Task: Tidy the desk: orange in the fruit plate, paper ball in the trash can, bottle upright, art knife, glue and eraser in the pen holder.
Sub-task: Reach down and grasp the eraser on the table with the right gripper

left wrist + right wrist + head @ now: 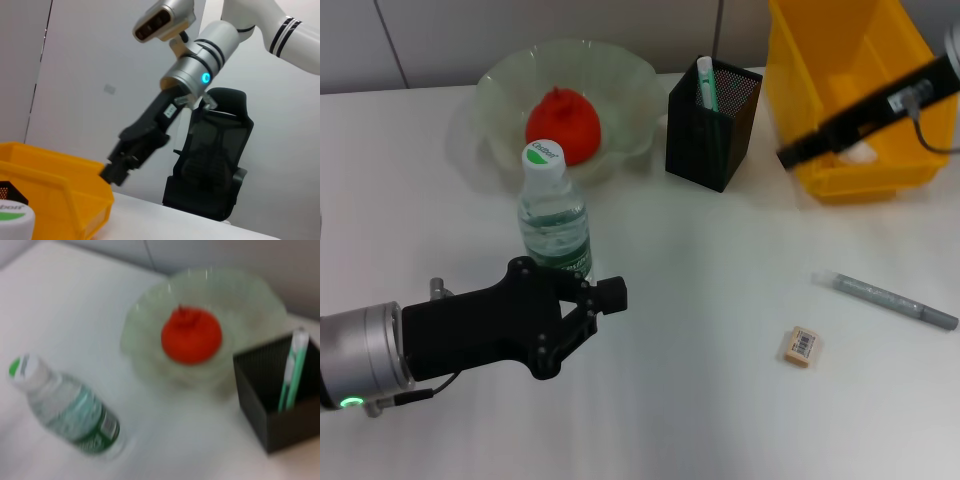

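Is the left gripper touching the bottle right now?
Cannot tell. In the head view the left gripper sits right at the base of the upright bottle, overlapping it, so neither gap nor contact shows plainly.

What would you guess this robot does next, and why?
Probably the right claw, now over the yellow trash can, swings down toward the eraser or the grey art knife. Both lie loose on the desk, while the orange sits in its plate and the bottle stands upright.

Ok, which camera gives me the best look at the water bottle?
The head view: the bottle stands upright in front of the fruit plate, cap clear, base and part of the label hidden behind the left gripper. The right wrist view shows the bottle whole but blurred. The left wrist view catches only its cap at the corner.
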Robot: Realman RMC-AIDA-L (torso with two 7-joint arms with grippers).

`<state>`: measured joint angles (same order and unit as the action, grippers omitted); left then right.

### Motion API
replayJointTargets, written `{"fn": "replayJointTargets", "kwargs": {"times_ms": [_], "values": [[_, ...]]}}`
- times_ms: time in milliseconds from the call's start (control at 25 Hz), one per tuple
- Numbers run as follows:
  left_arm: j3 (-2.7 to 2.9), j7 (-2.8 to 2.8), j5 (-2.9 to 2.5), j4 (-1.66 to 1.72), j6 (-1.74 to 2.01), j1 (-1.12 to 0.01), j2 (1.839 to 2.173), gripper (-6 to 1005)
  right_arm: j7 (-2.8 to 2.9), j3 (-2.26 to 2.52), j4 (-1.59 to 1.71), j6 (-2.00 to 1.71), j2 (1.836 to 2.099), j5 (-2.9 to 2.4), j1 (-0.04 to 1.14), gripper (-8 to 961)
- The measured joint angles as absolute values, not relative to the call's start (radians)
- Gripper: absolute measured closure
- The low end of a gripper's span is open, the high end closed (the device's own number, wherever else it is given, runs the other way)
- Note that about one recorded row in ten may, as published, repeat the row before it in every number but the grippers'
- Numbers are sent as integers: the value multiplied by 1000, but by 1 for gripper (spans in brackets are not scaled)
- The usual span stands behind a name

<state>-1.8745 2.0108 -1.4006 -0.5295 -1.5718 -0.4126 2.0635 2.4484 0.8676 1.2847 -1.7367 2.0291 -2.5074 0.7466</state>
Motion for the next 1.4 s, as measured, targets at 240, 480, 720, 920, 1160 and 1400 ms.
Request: {"fn": "replayJointTargets", "kwargs": {"times_ms": [240,480,720,920,1160,1400], "values": [[-1876,1999,-1401,-531,-1567,-410,2060,985,2480,861,1282,-1835,2026,-2537,733,690],[-1873,1992,-1401,-532,-1565,-428,2054,984,2481,861,1282,-1842,2030,-2554,700,701],[-1869,1989,-1400,-532,-1565,-432,2053,984,2477,866,1292,-1865,2031,-2582,691,724],[-1871,1988,-1400,-532,-1565,-433,2053,984,2472,870,1286,-1872,2034,-2583,686,762],[-1875,1986,-1400,-532,-1564,-433,2052,985,2478,911,1226,-1889,2033,-2600,720,749],[-1874,1987,-1400,-532,-1562,-432,2052,985,2479,966,1151,-1881,2033,-2609,756,561]]}}
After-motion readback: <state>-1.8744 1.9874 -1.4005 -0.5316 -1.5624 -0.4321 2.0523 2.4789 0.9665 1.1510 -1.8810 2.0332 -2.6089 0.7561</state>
